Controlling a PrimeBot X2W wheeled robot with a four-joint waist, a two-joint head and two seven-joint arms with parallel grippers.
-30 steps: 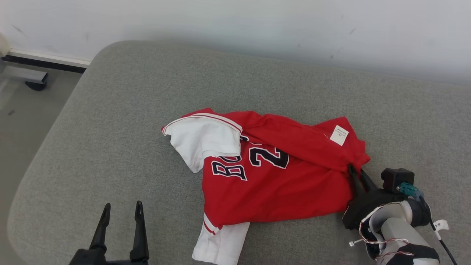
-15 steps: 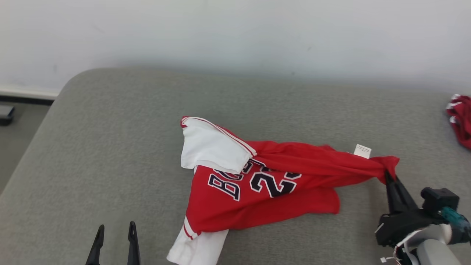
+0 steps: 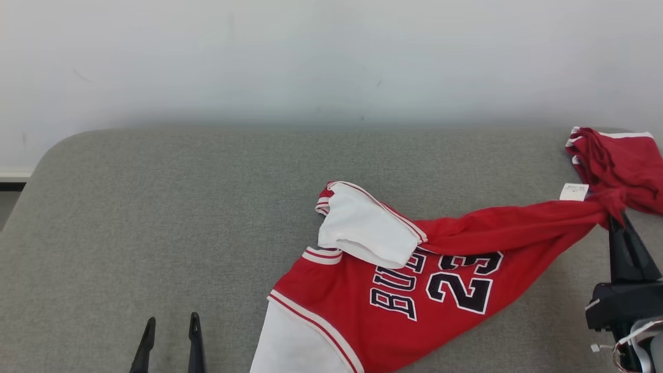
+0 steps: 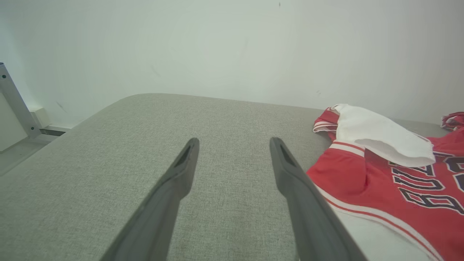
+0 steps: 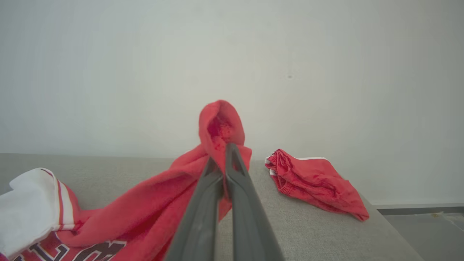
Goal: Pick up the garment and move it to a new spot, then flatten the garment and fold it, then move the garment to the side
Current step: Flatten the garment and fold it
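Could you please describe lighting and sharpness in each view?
Head view: even light, no glare, crisp lettering on the red and white fabric jersey. Left wrist view: the open left claw looks soft. Right wrist view: the right claw, shut on the jersey, blurs toward the lens.

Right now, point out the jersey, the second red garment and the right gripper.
jersey (image 3: 336,303), head view, red front left of the lettering.
second red garment (image 5: 315,181), right wrist view, middle of the crumpled cloth.
right gripper (image 3: 615,225), head view, shut fingertips pinching the jersey.
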